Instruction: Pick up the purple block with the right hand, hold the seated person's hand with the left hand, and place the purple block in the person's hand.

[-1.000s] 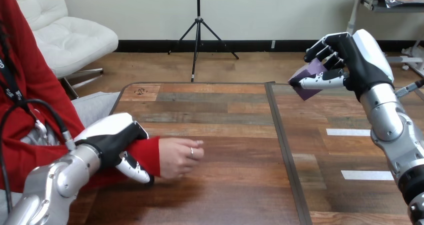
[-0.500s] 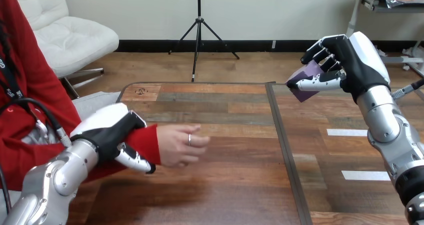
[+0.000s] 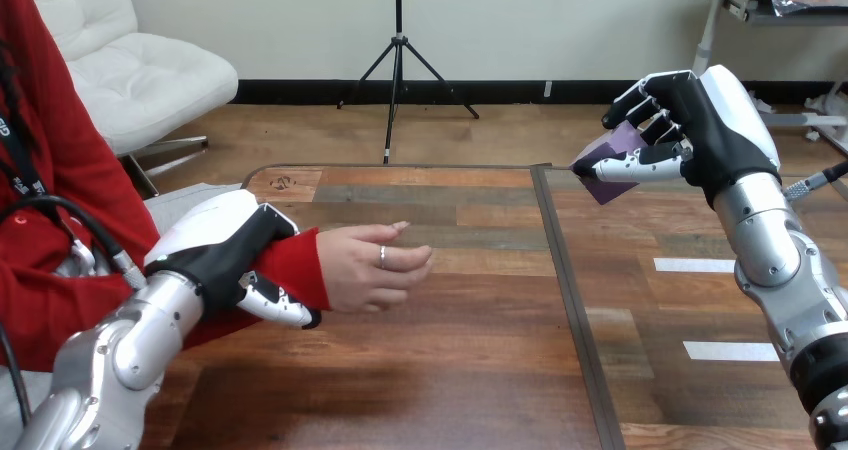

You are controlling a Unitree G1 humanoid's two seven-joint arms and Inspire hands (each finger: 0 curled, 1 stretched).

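A purple block [image 3: 608,153] hung above the counter's [image 3: 480,370] far right side, pinched in the curled fingers [image 3: 645,163] of the right hand [image 3: 712,120], hardly shifted from a second before. Well to the left, the left hand [image 3: 222,253] wrapped its fingers round the person's wrist [image 3: 300,266], apparently gripping it. The person's hand [image 3: 375,268] had risen and loosened.

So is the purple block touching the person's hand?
Apart: head view shows the purple block in the right hand, across the table from the person's hand.
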